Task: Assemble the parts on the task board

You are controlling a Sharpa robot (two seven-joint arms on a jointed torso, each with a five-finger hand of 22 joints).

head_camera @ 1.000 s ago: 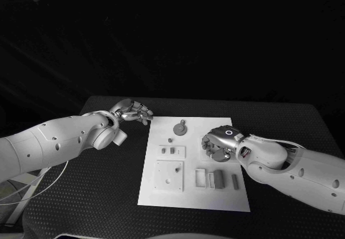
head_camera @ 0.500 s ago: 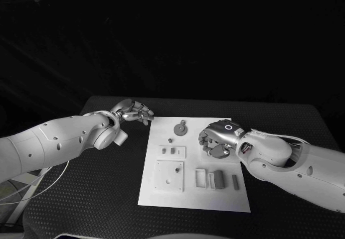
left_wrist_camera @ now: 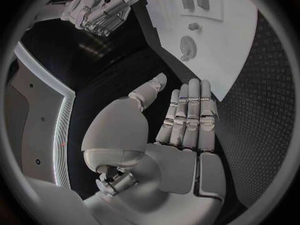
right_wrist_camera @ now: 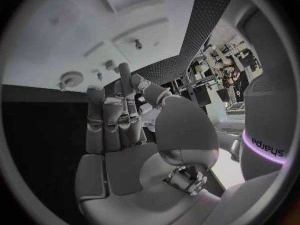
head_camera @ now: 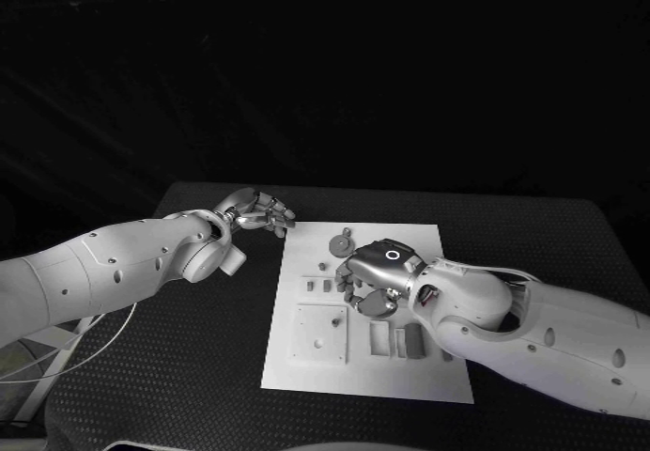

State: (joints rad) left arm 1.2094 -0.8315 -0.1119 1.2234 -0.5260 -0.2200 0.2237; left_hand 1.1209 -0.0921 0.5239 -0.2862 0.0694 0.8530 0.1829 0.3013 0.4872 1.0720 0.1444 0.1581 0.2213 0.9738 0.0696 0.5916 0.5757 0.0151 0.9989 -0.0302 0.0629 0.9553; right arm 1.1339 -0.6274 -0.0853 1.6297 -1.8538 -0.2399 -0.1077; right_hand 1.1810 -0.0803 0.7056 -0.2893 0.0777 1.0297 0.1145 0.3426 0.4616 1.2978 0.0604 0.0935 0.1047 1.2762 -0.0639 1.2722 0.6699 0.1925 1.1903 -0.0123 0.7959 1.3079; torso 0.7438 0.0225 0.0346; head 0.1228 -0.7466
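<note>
The white task board (head_camera: 363,374) lies in the middle of the black table. On it sit a round grey disc with a tab (head_camera: 339,244), a small plate with two pegs (head_camera: 319,285), a larger square plate (head_camera: 319,331) and upright grey blocks (head_camera: 407,340). My right hand (head_camera: 368,282) hovers over the board's middle, just right of the pegged plate, holding a small grey cylinder. In the right wrist view its fingers (right_wrist_camera: 115,120) are stretched out toward the disc (right_wrist_camera: 72,77). My left hand (head_camera: 255,211) floats off the board's far left corner, its fingers (left_wrist_camera: 187,115) straight and empty.
Black textured table (head_camera: 177,329) surrounds the board on all sides. My right forearm (head_camera: 542,329) covers the board's right edge. In the left wrist view the board (left_wrist_camera: 231,45) and my right hand (left_wrist_camera: 100,10) lie ahead of the left palm.
My right hand has moved left from the board's right edge to over its middle, near the pegged plate. The left hand has stayed where it was.
</note>
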